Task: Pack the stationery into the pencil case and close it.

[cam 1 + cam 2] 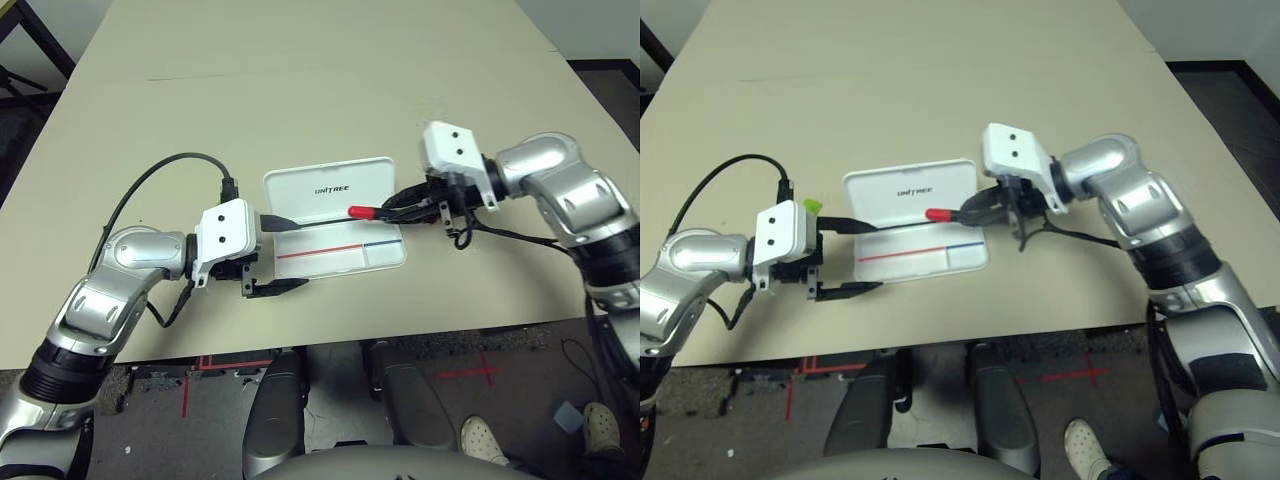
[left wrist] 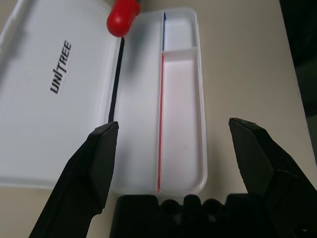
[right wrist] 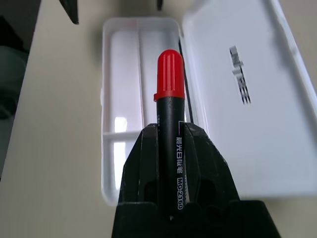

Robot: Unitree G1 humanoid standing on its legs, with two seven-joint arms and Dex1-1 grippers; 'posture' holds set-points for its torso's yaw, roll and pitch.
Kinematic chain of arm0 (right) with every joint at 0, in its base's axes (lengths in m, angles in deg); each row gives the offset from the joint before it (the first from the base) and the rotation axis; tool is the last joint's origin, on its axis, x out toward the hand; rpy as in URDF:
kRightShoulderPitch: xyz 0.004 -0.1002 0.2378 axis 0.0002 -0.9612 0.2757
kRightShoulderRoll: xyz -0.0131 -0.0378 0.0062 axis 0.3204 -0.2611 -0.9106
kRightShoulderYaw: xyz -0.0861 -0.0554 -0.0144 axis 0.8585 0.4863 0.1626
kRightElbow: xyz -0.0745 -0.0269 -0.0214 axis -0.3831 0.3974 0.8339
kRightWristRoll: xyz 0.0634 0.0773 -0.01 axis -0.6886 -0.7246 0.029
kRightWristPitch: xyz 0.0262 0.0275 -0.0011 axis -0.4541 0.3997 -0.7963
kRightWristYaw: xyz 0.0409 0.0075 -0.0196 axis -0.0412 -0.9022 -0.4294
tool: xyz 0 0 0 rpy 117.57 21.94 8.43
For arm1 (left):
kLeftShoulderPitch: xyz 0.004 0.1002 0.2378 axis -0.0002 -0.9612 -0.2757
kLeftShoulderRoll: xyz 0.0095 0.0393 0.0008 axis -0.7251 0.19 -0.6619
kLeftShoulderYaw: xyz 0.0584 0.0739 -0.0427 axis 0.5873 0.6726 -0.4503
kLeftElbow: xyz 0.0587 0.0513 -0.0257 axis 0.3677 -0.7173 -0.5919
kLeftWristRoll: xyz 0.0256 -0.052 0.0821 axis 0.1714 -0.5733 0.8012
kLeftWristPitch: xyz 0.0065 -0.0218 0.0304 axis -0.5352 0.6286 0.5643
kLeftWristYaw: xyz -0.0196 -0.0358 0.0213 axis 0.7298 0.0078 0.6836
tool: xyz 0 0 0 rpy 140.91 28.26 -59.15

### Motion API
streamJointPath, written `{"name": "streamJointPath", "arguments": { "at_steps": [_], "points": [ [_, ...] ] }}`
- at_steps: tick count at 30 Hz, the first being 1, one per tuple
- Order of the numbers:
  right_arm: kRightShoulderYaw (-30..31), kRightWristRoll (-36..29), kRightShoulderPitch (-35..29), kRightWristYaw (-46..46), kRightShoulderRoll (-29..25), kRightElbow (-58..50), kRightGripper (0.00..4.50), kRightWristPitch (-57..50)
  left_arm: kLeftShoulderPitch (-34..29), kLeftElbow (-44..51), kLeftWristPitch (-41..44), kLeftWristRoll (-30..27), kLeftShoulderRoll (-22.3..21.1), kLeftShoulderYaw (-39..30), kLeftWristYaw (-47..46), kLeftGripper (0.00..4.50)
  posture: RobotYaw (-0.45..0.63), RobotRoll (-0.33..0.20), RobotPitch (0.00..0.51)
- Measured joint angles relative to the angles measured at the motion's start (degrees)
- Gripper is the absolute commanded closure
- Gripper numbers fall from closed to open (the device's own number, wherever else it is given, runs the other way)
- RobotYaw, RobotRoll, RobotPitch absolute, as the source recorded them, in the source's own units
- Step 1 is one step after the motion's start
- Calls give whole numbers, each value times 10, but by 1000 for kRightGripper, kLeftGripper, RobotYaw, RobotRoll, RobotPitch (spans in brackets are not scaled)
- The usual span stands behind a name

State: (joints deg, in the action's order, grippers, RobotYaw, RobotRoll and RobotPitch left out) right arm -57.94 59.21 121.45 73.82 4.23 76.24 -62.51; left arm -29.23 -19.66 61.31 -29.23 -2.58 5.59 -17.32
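Right tool [image 3: 171, 168] clamping the red-capped marker [image 3: 171, 114] above the open pencil case [image 3: 110, 163] | left tool [image 2: 173, 148] spreading wide, empty, at its left end | risk: marker catching the divider if lowered askew

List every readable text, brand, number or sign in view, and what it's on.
"UNITREE": inside of the open pencil case lid.
"MG-2160": barrel of the red-capped black marker, held in the right gripper's jaws; the last characters are small, so that code is my best reading.
Same barrel: a short line of Chinese characters before the code, too small to quote surely.
No other text I can read.
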Motion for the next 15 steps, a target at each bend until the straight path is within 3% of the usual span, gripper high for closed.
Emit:
{"name": "streamJointPath", "arguments": {
  "at_steps": [15],
  "points": [
    [43, 90, 15, -4, 77, 53, 3997, 38, 1, 14, 0, 17, -20, -1, 0, 0, 52, 0, 189]
  ]
}}
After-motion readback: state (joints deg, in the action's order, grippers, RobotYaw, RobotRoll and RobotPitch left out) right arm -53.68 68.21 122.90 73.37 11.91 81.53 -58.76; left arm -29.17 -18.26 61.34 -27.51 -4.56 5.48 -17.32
